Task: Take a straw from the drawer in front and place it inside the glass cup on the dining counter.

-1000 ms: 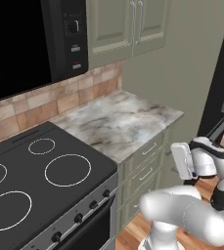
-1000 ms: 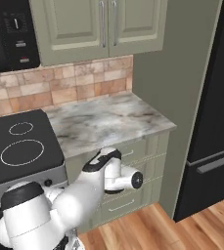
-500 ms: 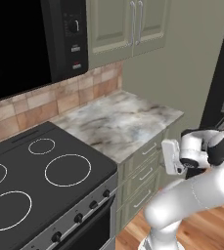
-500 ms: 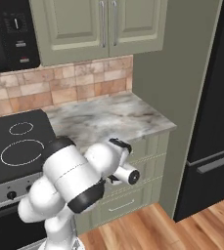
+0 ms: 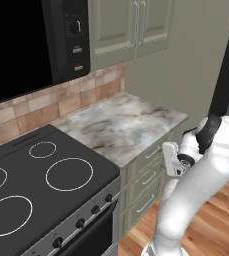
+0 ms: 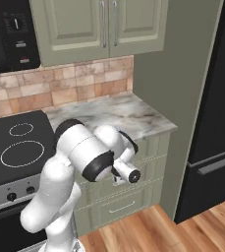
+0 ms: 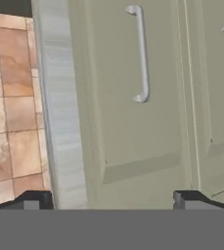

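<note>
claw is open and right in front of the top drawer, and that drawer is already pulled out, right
Not quite: the top drawer is shut, flush with the one below, as the hand view shows. The claw is open and right in front of it.

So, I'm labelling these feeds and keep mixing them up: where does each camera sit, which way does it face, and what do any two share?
Left base view: behind the arm's left, looking forward and down over the stove and marble worktop; the arm rises at lower right.
Right base view: behind the arm's right, same scene; the arm rises at lower left.
Hand view: on the hand, rolled sideways, facing the drawer; open finger tips at the bottom.
Both base views share the stove, worktop and drawers.
</note>
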{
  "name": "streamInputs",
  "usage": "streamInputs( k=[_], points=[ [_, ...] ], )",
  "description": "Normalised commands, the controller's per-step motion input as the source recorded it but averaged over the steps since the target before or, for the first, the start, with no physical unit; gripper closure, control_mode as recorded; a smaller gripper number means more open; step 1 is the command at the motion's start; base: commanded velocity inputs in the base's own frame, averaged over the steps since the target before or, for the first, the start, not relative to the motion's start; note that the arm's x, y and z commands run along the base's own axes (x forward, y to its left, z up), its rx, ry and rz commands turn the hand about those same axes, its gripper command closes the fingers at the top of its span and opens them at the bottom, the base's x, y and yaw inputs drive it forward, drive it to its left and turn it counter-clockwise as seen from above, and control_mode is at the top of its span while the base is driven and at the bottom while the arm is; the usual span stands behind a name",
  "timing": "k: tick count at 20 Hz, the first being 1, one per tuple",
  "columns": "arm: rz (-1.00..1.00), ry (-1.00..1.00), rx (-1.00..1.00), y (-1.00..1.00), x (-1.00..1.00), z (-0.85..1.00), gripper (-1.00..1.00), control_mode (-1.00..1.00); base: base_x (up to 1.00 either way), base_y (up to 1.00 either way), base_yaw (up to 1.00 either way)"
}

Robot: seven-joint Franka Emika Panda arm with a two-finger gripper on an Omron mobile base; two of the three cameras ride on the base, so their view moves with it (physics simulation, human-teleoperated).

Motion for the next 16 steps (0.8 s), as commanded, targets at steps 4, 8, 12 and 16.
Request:
streamInputs(
  k=[4, 8, 12, 16],
  points=[
    [-0.01, -0.03, 0.04, -0.33, 0.37, -0.60, -1.00, -1.00, 0.00, 0.00, 0.00],
    [-0.01, -0.05, 0.03, -0.24, 0.42, -0.52, -1.00, -1.00, 0.00, 0.00, 0.00],
    [0.00, -0.07, 0.03, -0.21, 0.51, -0.28, -1.00, -1.00, 0.00, 0.00, 0.00],
    [0.00, -0.08, 0.05, -0.15, 0.54, -0.16, -1.00, -1.00, 0.00, 0.00, 0.00]
  ],
)
